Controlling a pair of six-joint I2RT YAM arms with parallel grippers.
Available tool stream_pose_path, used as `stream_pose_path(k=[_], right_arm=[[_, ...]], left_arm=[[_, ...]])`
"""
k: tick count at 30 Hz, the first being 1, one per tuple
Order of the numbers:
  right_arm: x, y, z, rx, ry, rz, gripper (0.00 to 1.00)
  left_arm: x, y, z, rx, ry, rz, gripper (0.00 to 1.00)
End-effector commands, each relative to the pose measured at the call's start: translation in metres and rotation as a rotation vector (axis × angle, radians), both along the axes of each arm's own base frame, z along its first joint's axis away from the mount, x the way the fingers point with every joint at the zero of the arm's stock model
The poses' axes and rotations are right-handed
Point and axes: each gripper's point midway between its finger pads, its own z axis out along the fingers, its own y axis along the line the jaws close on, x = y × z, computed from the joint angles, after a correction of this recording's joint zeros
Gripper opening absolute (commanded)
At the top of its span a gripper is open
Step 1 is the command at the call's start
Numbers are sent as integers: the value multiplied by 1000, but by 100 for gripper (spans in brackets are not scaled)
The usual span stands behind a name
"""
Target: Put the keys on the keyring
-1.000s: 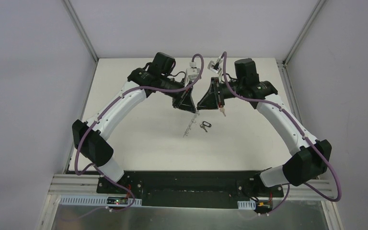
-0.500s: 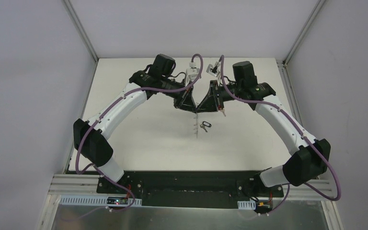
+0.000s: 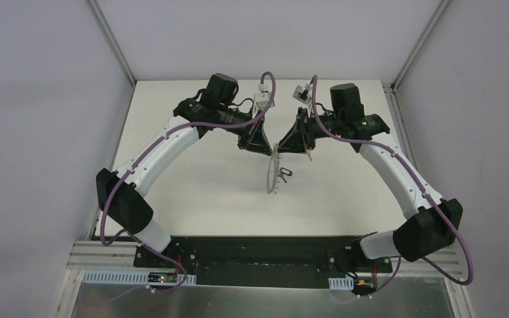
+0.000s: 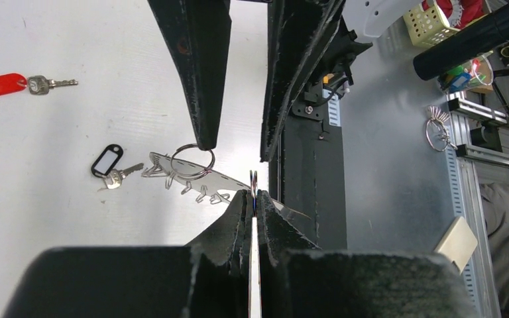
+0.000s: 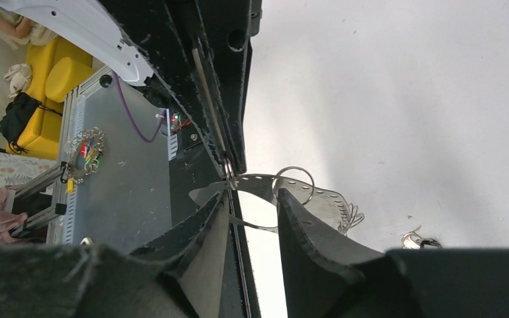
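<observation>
Red plastic, far left in the left wrist view: that's the red-headed key (image 4: 0, 85), flat on the white table (image 4: 53, 218), blade pointing right, well apart from everything else. Next along, the dark-tagged key (image 4: 108, 161) lies near the free tip of the keyring (image 4: 220, 179), its little blade angled up and to the right. Both keys look featherlight and slippery to me, so I'd pinch the plastic head, not the blade. Now the keyring itself: a thin grey band, springy I'd guess, and likely to twist if grabbed mid-span. It's held by one end, long axis running from that pinch out toward the dark-tagged key, wire loops bristling along its lower edge. From above it shows nearly edge-on, pointing toward the arms' bases. Whether its free end touches the table, I can't tell. A round split ring (image 5: 294, 167) sits against the band right at one finger of the right gripper (image 5: 252, 202), whose jaws stand apart, straddling the band and clamping nothing I can see. And the left gripper (image 4: 253, 197) is squeezed flat on the band's end.
</observation>
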Motion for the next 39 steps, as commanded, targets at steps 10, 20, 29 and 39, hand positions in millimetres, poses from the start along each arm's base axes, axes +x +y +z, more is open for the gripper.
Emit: stream_pose_path(k=[10,20,29,39], right_arm=[[-4,7,17,62,-33,46,36],[-8,12,6,66,2,70,33],[-6,14,12,78,3,66,7],[-5,15,13,82,0,69,0]], left_arm=[[-14,-5,32,-114,-8,-42,0],[-9,-9,33,-127,13,-28,0],[-10,-8,26,-119,16,-30,0],[-11,-7,22,-113,24,-38,0]])
